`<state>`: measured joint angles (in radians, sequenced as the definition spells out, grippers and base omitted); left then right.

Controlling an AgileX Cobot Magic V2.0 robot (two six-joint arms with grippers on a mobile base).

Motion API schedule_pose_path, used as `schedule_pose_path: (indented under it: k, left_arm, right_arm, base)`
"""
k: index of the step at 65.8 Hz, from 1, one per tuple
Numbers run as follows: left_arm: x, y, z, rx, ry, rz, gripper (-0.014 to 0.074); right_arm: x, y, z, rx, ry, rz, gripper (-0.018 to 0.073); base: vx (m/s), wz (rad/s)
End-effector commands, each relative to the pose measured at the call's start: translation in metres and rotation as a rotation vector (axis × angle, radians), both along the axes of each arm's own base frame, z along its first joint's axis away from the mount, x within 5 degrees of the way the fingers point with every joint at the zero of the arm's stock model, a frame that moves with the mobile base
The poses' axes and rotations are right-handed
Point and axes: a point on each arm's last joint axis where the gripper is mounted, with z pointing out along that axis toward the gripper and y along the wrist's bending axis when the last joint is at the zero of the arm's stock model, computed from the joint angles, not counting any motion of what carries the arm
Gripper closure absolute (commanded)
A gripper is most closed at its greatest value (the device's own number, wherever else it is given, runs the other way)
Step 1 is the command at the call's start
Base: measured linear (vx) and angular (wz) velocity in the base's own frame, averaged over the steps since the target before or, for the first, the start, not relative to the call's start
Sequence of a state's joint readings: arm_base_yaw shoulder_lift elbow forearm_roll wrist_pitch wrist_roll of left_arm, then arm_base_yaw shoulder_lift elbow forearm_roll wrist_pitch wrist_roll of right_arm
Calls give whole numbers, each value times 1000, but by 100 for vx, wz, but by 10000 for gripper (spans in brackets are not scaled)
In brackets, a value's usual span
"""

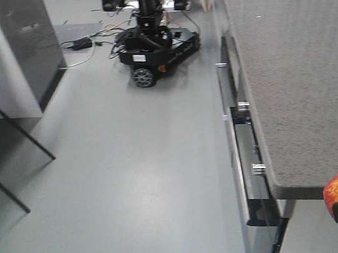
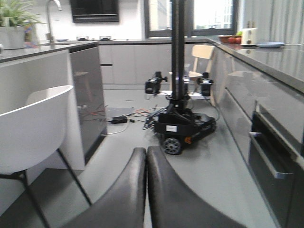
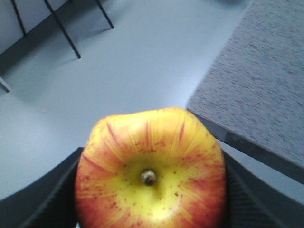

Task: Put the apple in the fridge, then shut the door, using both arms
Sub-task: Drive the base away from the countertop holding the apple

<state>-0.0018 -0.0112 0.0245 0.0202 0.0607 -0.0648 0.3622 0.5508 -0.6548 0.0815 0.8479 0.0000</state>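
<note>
The right hand (image 3: 150,204) is clamped on the apple (image 3: 151,166), which fills its grip; the left hand (image 2: 146,187) is pressed together, empty.

The front view looks down over the floor (image 1: 131,169), the left wrist view level across it, both showing the base (image 1: 157,51); the right wrist view sits close above the apple (image 3: 151,171).

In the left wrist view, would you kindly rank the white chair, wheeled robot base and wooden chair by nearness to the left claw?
From the left claw:
1. White chair, near left.
2. Wheeled robot base, centre floor.
3. Wooden chair, behind it.
</note>
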Motion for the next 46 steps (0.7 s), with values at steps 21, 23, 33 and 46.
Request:
schedule_pose_path:
  k: [21, 23, 33, 46]
  left_arm:
    - [0, 0, -2, 0, -59, 1, 602]
    - [0, 0, -2, 0, -59, 1, 602]
    - [0, 0, -2, 0, -59, 1, 602]
    - [0, 0, -2, 0, -59, 1, 602]
  right_arm:
    - [3, 1, 13, 34, -82, -7, 215]
    - [3, 1, 13, 34, -82, -7, 215]
    - [3, 1, 13, 34, -82, -7, 215]
    - [3, 1, 13, 34, -82, -7, 215]
  base:
    - [-4, 41]
    - [-3, 41]
    - [-2, 42]
    - [0, 43]
